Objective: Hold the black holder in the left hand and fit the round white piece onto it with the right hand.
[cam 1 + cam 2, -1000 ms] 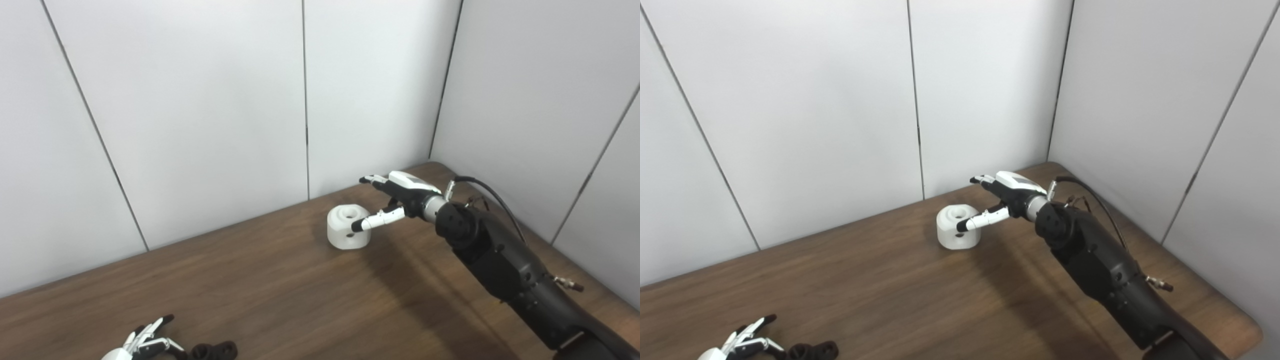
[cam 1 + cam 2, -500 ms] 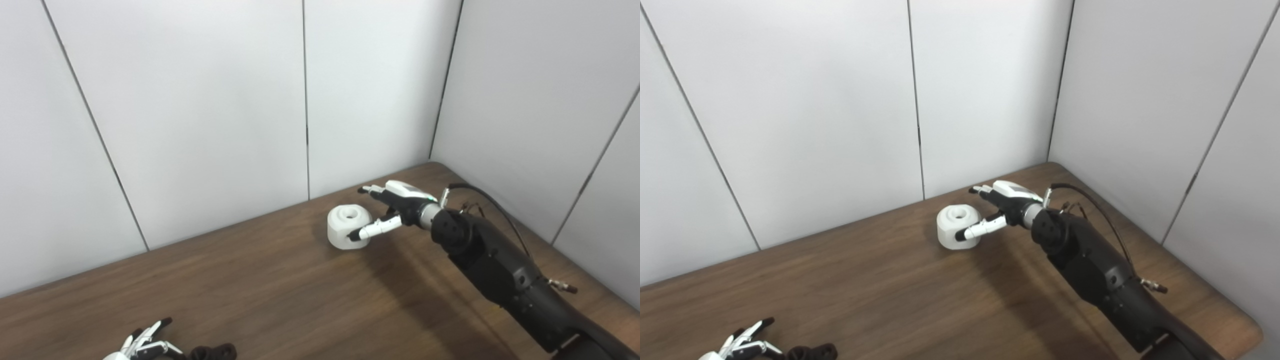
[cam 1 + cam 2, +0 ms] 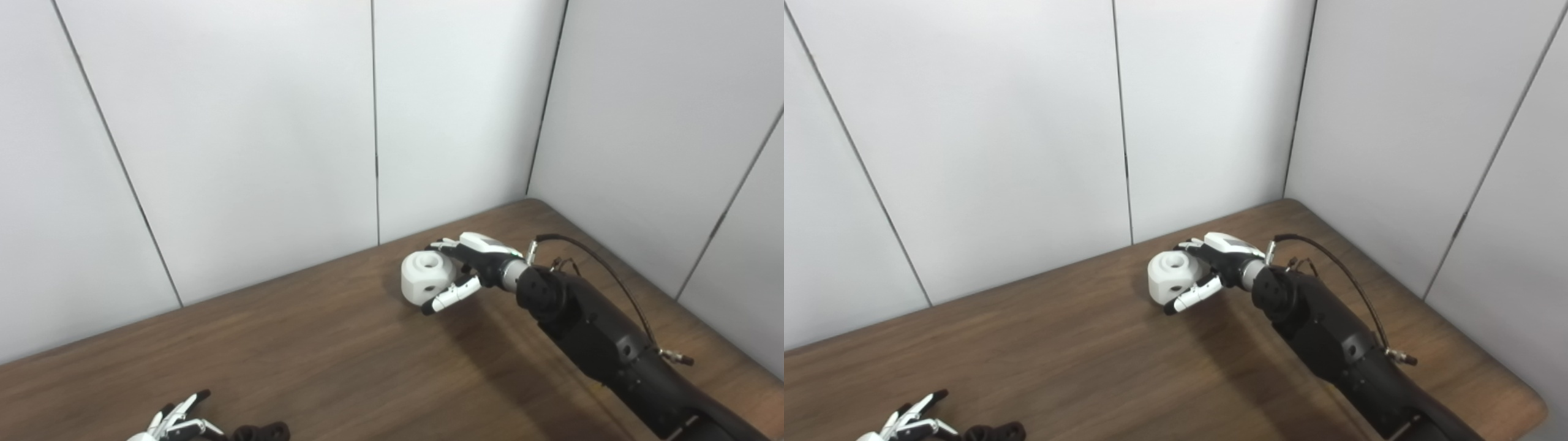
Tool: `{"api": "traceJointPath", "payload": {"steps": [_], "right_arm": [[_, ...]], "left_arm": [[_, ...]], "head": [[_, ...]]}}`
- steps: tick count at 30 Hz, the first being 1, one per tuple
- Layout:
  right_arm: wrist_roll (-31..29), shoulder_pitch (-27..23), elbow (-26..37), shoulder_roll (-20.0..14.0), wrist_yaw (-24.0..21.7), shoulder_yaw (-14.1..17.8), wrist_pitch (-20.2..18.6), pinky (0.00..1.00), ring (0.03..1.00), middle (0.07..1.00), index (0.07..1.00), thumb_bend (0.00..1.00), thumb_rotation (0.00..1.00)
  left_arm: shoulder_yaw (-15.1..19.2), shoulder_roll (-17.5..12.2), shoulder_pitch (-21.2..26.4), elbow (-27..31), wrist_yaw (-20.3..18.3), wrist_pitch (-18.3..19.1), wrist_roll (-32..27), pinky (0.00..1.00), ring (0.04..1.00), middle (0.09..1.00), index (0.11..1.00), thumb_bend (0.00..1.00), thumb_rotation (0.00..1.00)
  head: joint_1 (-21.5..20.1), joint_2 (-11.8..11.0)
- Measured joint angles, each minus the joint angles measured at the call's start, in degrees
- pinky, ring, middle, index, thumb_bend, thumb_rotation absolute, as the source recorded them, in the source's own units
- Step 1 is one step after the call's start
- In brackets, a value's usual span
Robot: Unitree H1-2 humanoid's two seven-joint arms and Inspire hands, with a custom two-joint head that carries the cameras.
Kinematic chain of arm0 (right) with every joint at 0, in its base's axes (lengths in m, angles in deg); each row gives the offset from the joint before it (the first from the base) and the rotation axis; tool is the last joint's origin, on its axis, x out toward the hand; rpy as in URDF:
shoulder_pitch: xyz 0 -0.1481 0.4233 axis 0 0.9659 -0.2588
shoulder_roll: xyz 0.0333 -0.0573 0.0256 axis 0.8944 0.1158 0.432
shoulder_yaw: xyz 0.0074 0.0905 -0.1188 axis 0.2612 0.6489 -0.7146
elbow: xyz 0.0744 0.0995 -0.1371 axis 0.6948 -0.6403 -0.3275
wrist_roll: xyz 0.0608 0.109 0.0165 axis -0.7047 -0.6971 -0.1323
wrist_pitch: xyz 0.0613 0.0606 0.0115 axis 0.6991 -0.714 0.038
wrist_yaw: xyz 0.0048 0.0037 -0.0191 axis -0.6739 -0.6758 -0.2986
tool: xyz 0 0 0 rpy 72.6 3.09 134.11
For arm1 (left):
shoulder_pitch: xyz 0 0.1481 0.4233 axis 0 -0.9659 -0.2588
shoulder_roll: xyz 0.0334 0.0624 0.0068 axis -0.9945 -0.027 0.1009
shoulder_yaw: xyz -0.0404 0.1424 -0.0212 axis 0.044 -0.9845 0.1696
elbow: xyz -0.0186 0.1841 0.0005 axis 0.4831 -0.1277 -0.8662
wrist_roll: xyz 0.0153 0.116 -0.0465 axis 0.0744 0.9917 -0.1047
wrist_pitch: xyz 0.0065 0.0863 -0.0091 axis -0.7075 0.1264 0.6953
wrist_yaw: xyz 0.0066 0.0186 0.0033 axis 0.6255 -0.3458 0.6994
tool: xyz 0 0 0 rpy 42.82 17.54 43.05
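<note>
Your right hand (image 3: 468,269) sits against the round white piece (image 3: 425,278) at the far side of the table (image 3: 343,349), fingers behind it and thumb in front, but you cannot tell whether the grasp has closed. Your left hand (image 3: 174,422) lies at the near left edge, fingers spread and holding the black holder (image 3: 260,432).

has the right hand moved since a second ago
Yes. The right hand has dropped toward the table and closed in on the round white piece, which sits in the same spot.
</note>
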Motion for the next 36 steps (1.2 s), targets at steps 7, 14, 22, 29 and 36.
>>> {"api": "traceJointPath", "payload": {"steps": [7,14,22,29,36], "right_arm": [[0.6,3.2,-0.6,2.1,10.8,1.9,8.1,0.76,0.937,0.903,0.482,0.50,0.14],[1.6,3.3,-0.6,2.6,11.9,1.9,9.2,0.77,0.942,0.904,0.481,0.50,0.14],[1.7,3.9,0.0,2.8,11.9,2.8,9.1,0.76,0.936,0.904,0.481,0.50,0.14],[1.7,4.3,2.2,2.8,11.5,3.2,9.0,0.76,0.938,0.908,0.481,0.50,0.14],[1.7,5.1,11.5,3.3,10.0,3.3,9.0,0.76,0.956,0.920,0.481,0.50,0.14]], "left_arm": [[0.3,0.0,-0.7,0.8,-0.1,0.7,0.0,1.00,0.932,0.937,0.482,0.51,0.05],[0.3,0.0,-0.8,0.9,-0.2,0.6,-0.2,1.00,0.929,0.937,0.482,0.51,0.05],[0.3,-0.1,-0.8,0.9,-0.3,0.6,-0.4,1.00,0.929,0.936,0.482,0.51,0.05],[0.3,-0.2,-1.0,1.3,-0.4,1.0,-0.3,1.00,0.931,0.930,0.482,0.51,0.04],[0.2,-0.2,-0.7,1.3,-0.9,1.3,-0.3,1.00,0.940,0.934,0.483,0.51,0.05]], "head": [[0.2,0.1],[0.1,0.2],[0.1,0.4],[1.9,1.4],[6.1,3.3]]}}
